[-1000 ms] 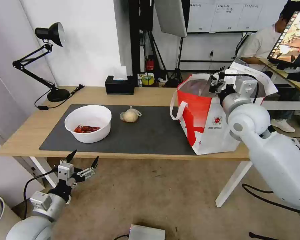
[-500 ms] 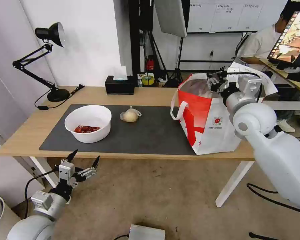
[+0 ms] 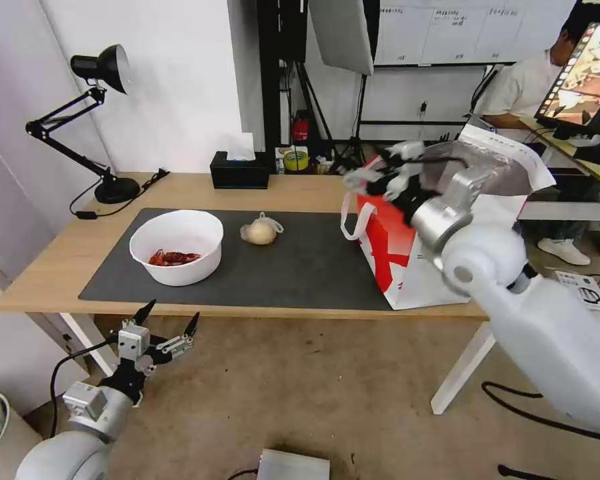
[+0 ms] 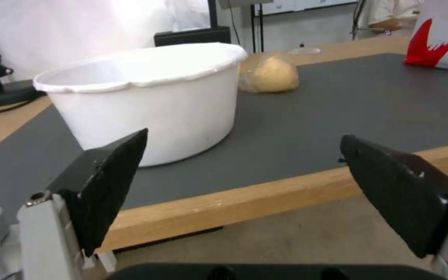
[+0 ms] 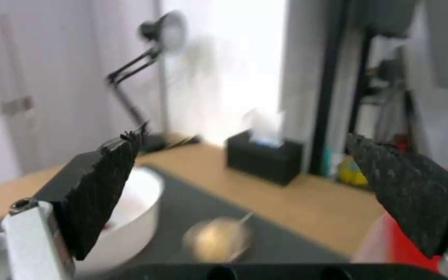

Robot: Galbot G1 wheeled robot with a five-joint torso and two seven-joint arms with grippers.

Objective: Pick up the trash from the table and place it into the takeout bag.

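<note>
A white round bowl [image 3: 177, 247] with red scraps sits on the left of the dark grey mat [image 3: 300, 267] that covers the table [image 3: 300, 190]. A knotted clear bag with a beige lump [image 3: 260, 231] lies just right of the bowl. The red-and-white takeout bag [image 3: 407, 260] stands open at the table's right end. My right gripper [image 3: 379, 163] hangs open and empty above the bag's left rim, facing the bowl [image 5: 130, 217] and the knotted bag [image 5: 216, 239]. In front of the table's front edge, my left gripper [image 3: 167, 320] is open, level with the bowl [image 4: 151, 101].
A black tissue box [image 3: 240, 170] and a black desk lamp [image 3: 103, 120] stand along the table's back edge. A person sits at another desk at the far right. A small grey box [image 3: 293, 465] lies on the floor in front of me.
My right gripper has swung left, from over the takeout bag's mouth to above its left rim, and now faces the table. The left arm has stayed put.
</note>
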